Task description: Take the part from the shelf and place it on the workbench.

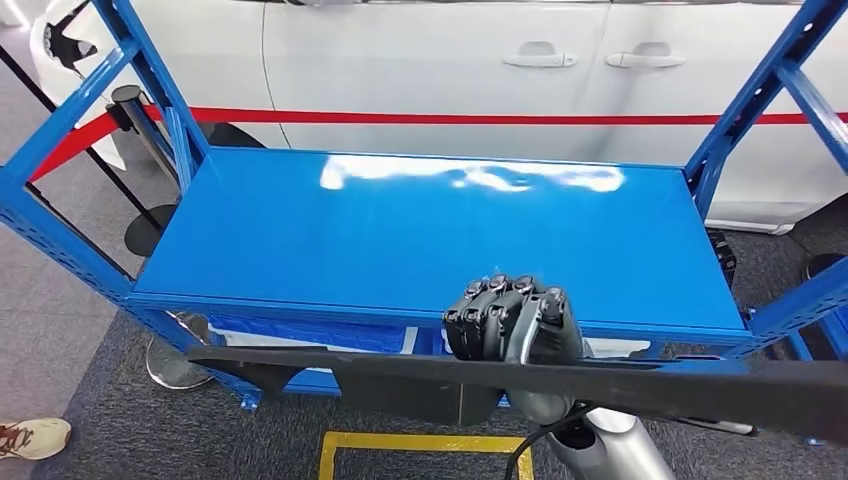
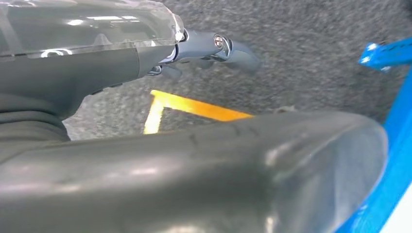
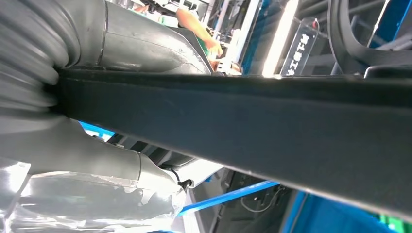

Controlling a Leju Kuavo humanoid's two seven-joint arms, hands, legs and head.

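Held only by the right hand (image 1: pixel 512 322) clenched mid-length, the long black part (image 1: pixel 420 375) at lower frame could swing and strike the blue shelf (image 1: pixel 440 235).

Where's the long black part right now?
Head view: the long black part lies crosswise in the right hand, just before the blue shelf's front edge.

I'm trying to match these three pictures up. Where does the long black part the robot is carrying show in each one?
Head view: the long black part runs across the bottom, gripped by the right hand.
Left wrist view: I cannot pick it out with certainty.
Right wrist view: it crosses as a broad dark band.
Shared landmark: the blue rack, also at the left wrist picture's edge.
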